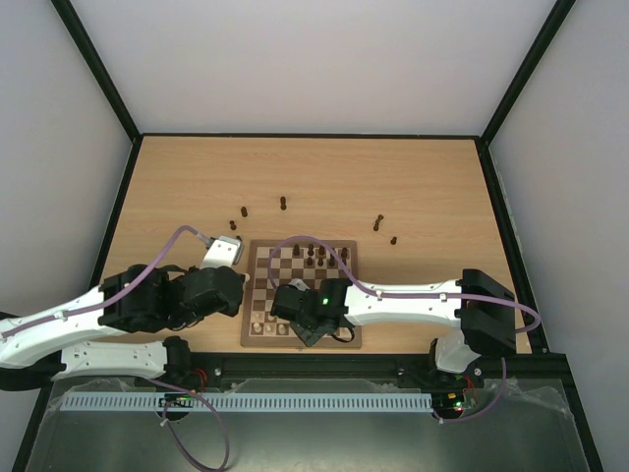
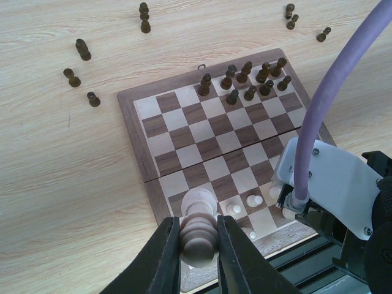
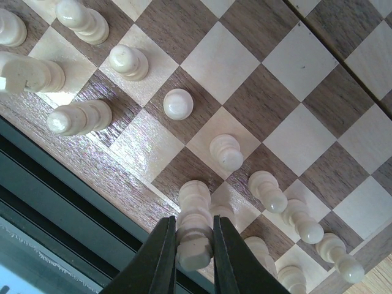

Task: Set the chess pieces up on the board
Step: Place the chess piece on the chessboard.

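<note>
The board lies at the near middle of the table. Several dark chess pieces stand in its far rows. More dark ones lie loose on the table beyond it, at the far left and far right. My left gripper is shut on a pale cream piece over the board's near-left corner. My right gripper is shut on the top of a pale cream piece whose base is at a dark square in the near row. No dark piece is in either gripper.
Several pale cream pieces stand close together in the board's near rows, around the right gripper. The table's dark front rail runs just below the board. The right arm's wrist and purple cable reach over the board's near right.
</note>
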Controlling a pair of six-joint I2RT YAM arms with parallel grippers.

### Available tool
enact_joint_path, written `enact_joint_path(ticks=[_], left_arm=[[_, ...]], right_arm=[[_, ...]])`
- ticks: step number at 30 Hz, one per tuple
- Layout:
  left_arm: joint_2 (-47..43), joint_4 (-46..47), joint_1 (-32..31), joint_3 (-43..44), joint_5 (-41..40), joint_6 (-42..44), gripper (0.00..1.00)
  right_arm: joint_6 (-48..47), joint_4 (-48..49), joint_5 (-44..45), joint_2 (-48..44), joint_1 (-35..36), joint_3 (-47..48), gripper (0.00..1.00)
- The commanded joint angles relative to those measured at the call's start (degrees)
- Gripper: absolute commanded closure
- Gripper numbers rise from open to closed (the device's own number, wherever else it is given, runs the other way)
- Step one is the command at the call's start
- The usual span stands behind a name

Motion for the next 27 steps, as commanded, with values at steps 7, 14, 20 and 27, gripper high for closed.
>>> enact_joint_path(ticks=[7, 14, 20, 27], left_arm=[[0.04, 0.33, 0.28, -1.07, -0.13, -0.22, 0.92], [-0.14, 0.58, 0.25, -1.44, 0.00, -0.31, 0.92], [-0.34, 0.67, 0.29, -1.50, 0.07, -0.27, 0.92], [-0.27, 0.94, 0.25, -1.81, 0.13, -0.05, 0.92]], right_arm=[[-0.05, -0.35, 0.01, -0.21, 0.36, -0.43, 0.90], [-0.27, 0.45, -0.25, 0.43, 0.36, -0.42, 0.89], [-0.30, 0.52, -0.48, 0.94, 0.36, -0.59, 0.89], [-0.27, 0.59, -0.63, 1.49, 0.35, -0.77, 0.88]])
